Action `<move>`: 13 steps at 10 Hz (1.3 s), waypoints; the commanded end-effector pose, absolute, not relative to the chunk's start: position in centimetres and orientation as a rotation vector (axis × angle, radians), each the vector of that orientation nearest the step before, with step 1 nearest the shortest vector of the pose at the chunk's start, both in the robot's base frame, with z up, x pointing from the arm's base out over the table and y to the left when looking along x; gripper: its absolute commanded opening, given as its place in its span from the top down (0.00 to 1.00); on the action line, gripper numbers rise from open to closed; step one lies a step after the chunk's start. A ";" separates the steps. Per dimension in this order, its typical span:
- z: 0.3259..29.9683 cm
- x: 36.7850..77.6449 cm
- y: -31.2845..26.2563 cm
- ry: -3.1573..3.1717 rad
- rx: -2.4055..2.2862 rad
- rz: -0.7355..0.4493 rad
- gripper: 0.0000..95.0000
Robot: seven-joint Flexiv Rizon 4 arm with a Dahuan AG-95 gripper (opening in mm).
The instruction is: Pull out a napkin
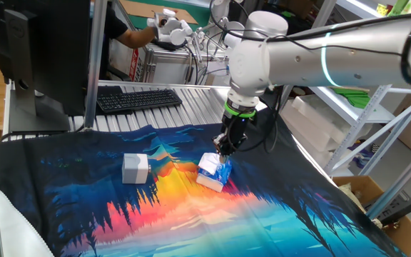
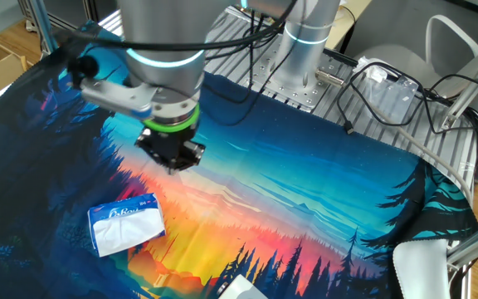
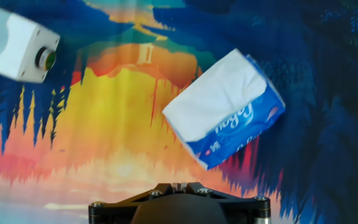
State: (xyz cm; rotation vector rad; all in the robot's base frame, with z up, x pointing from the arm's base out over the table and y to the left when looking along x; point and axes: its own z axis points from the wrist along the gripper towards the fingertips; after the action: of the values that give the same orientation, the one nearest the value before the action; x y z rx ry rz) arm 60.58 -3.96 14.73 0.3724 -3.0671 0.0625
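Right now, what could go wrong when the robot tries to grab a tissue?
1. The tissue pack lies loose on the cloth with nothing holding it, so the whole pack might lift instead of one napkin.
2. The pack sits slanted and to one side of the hand view, so the gripper, hovering off to its side, might pinch the blue wrapper.
3. The white cube stands apart, so it probably won't get bumped.

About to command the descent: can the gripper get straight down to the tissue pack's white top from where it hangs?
Probably not. The gripper hangs off to the side of the tissue pack; its white top faces up uncovered, and the grey-white cube sits apart.
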 end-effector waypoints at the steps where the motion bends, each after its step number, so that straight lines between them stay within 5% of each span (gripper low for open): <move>1: 14.5 61.2 -4.3 -3.069 0.373 0.058 1.00; 13: 13.3 63.4 -4.8 -3.070 0.374 0.026 1.00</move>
State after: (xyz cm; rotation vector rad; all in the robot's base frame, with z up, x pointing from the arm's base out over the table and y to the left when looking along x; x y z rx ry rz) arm 63.23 -4.77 13.44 0.3749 -3.0691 0.0253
